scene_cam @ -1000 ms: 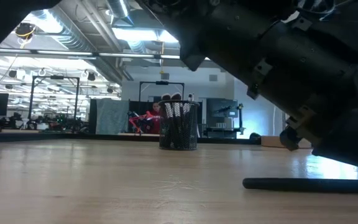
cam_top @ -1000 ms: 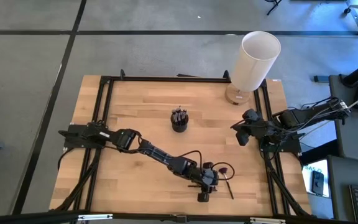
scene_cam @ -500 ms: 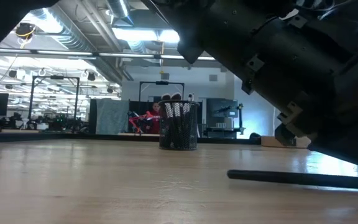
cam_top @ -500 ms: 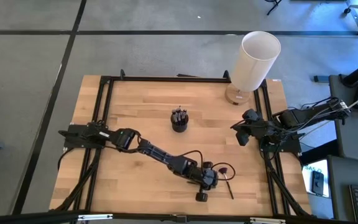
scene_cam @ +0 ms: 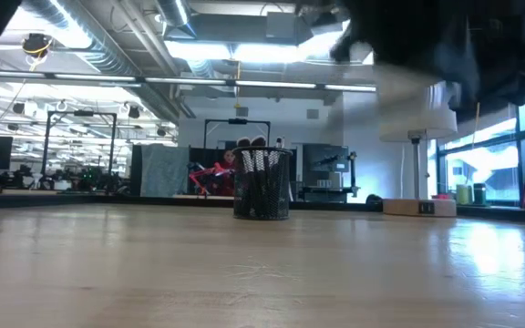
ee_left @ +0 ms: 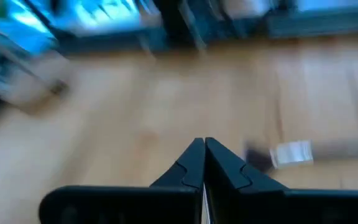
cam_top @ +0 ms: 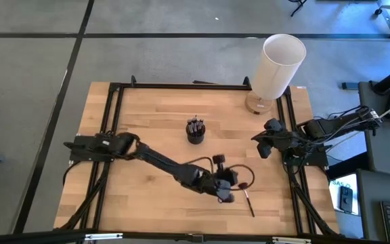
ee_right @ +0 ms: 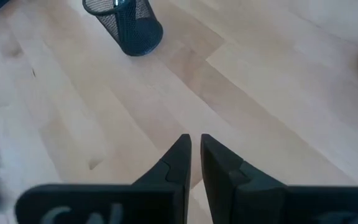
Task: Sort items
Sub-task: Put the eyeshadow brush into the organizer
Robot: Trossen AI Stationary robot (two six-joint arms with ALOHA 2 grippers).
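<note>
My left gripper (cam_top: 225, 194) hangs shut above the near right part of the table; in its wrist view the fingertips (ee_left: 204, 142) meet. A thin brush with a pale ferrule (ee_left: 291, 152) shows just beyond them. It lies flat on the wood close by, a dark round head (cam_top: 246, 182) at its far end. A black mesh cup (cam_top: 195, 130) at the table's middle holds several brushes upright. My right gripper (cam_top: 265, 146) waits at the right edge; its fingers (ee_right: 196, 138) are nearly together, with nothing between them. My left gripper is shut on another thin brush, but its own fingers hide the place of contact. The brush is lifted clear of the table.
A tall white cylinder (cam_top: 279, 64) stands on a round base at the far right corner. A black frame (cam_top: 181, 86) runs around the tabletop. Bare wood lies left of the cup and along the near left.
My left gripper has risen from the table near the front edge, moved a little toward the far edge and tipped up toward level. The black-handled brush that lay before the low camera first lifted at one end, then left the table in that view.
</note>
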